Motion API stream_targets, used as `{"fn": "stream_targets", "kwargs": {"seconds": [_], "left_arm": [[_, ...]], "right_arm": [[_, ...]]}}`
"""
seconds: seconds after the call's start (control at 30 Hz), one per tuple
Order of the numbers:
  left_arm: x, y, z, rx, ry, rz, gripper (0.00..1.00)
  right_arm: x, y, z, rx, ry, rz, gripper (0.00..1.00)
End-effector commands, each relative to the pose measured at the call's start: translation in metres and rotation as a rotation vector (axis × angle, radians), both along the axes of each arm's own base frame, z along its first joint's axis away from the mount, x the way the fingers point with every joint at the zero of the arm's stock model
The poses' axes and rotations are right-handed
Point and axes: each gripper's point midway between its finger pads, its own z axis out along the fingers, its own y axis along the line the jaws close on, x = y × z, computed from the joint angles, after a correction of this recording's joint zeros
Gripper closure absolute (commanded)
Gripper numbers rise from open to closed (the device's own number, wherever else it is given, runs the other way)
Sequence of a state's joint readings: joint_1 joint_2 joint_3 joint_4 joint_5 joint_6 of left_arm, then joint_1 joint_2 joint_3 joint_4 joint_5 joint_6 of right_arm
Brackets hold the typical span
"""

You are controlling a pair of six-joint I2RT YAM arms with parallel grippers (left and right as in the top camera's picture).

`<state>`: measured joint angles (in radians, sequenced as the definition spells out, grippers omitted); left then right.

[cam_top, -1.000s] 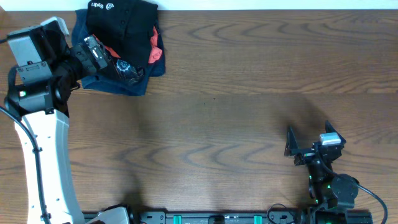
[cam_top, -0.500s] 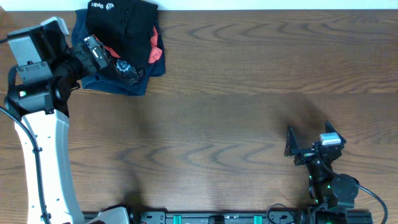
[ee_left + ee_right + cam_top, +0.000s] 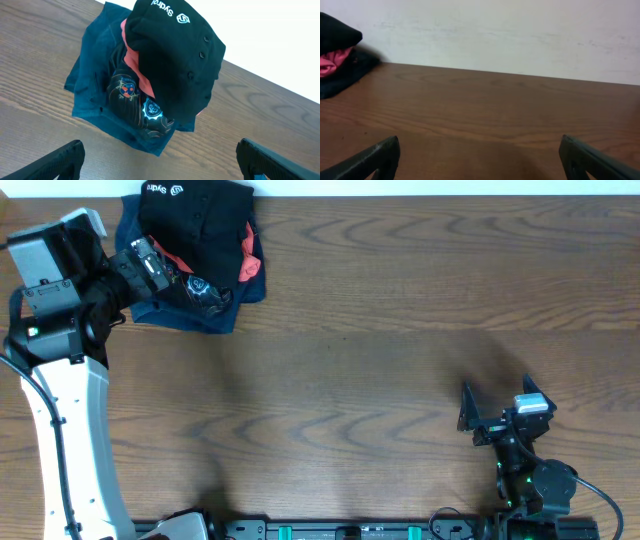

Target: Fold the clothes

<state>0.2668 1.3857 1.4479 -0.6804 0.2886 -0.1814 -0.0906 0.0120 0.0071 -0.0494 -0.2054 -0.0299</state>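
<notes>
Clothes pile (image 3: 150,80) heaped at table (image 3: 400,330) corner, unfolded. Left gripper (image 3: 160,160) held spread above it. Right gripper (image 3: 497,408) parked, released, nothing held.

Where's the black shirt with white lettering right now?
The black shirt with white lettering tops the clothes pile at the table's far left corner in the overhead view, over a coral garment, beside the left gripper.
</notes>
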Motion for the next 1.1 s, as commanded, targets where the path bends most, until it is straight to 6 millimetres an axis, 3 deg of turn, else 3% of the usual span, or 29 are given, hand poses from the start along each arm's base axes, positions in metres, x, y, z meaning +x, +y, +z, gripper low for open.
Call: {"fn": "stream_targets", "kwargs": {"seconds": [0.0,0.27,0.57,0.7,0.83,0.9,1.07], "left_arm": [[-0.004,0.001,0.006,0.015,-0.015,-0.007,0.02],[-0.028,-0.006,0.019,0.029,-0.063,-0.006,0.02],[-0.084,-0.022,0.026,0.052,-0.142,-0.006,0.02],[-0.115,-0.031,0.012,0.058,-0.167,-0.009,0.02],[-0.142,-0.045,-0.019,0.068,-0.171,-0.031,0.02],[-0.145,-0.043,-0.024,0.108,-0.226,-0.011,0.02],[-0.139,-0.061,-0.03,0.145,-0.436,-0.072,0.02]], "right_arm": [[0.0,0.002,0.0,0.006,0.0,0.003,0.01],[0.0,0.002,0.0,0.006,0.0,0.003,0.01],[0.0,0.002,0.0,0.006,0.0,0.003,0.01],[0.0,0.002,0.0,0.006,0.0,0.003,0.01],[0.0,0.002,0.0,0.006,0.0,0.003,0.01],[0.0,0.002,0.0,0.006,0.0,0.003,0.01],[0.0,0.002,0.0,0.006,0.0,0.003,0.01]]}}
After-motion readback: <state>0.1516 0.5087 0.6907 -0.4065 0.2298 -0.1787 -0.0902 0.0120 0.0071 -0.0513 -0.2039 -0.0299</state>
